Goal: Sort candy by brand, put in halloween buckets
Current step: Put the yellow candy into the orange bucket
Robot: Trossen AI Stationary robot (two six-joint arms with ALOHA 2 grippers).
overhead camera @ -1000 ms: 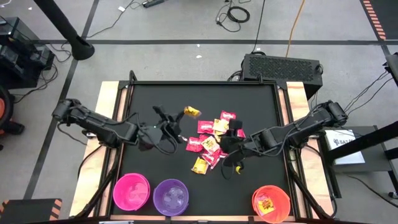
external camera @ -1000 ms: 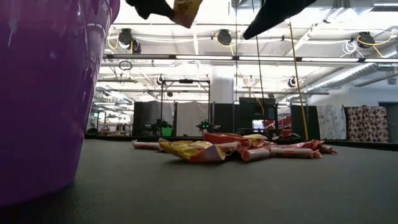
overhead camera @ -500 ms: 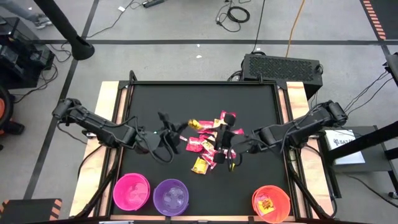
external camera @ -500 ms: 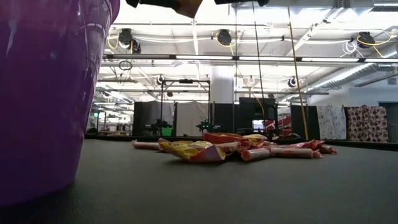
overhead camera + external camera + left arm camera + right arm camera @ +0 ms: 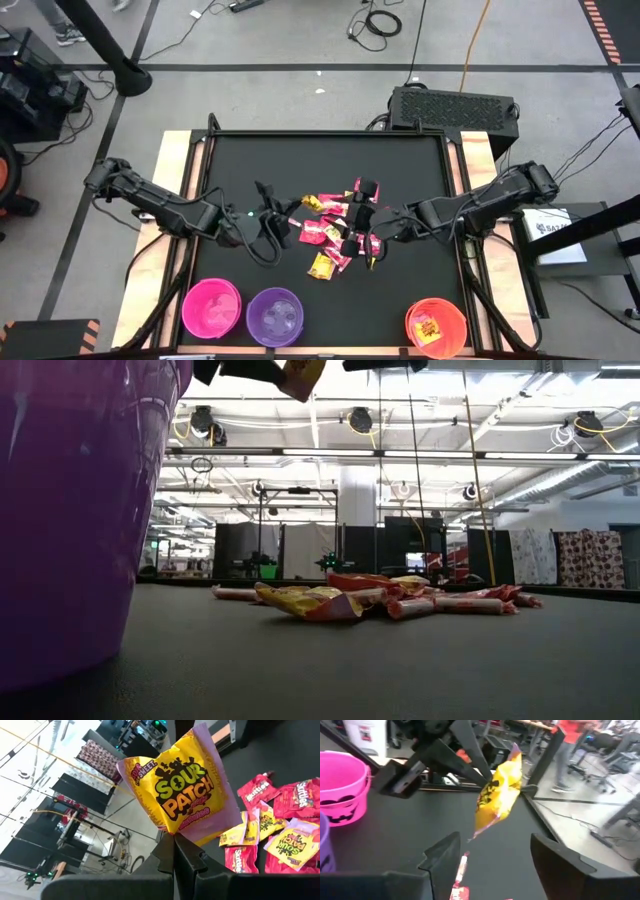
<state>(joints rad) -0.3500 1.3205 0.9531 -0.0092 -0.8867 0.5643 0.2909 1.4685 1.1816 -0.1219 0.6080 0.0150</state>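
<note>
My left gripper (image 5: 293, 208) is shut on a yellow Sour Patch candy packet (image 5: 313, 202), held high above the black table left of the candy pile (image 5: 335, 236). The pile of red, magenta and yellow packets lies flat mid-table. My right gripper (image 5: 356, 216) hovers open over the pile, facing the packet (image 5: 499, 795), which stands ahead of its spread fingers without touching them. The pink (image 5: 211, 307), purple (image 5: 274, 316) and orange (image 5: 436, 327) halloween buckets stand along the near edge. A yellow packet lies in the orange one. My left gripper pinches the yellow packet by one sealed edge (image 5: 176, 836) between its two fingers. The fingers come nearly level from the table's left. The packet sticks out past the fingertips, a single flat packet tilted in the air, lifted clear of the table and the pile.
Wooden strips and a black frame rim the table (image 5: 230, 160). The purple bucket (image 5: 70, 510) fills the low view's left side. Bare black mat lies at the far half and between the pile and the buckets. A dark box (image 5: 455, 105) sits beyond the far right corner.
My right gripper has risen off the pile and moved toward the table's left, tipping its fingers up until they face the held packet. My left gripper has turned at the wrist, swinging the yellow packet a little toward the near edge and the right gripper.
</note>
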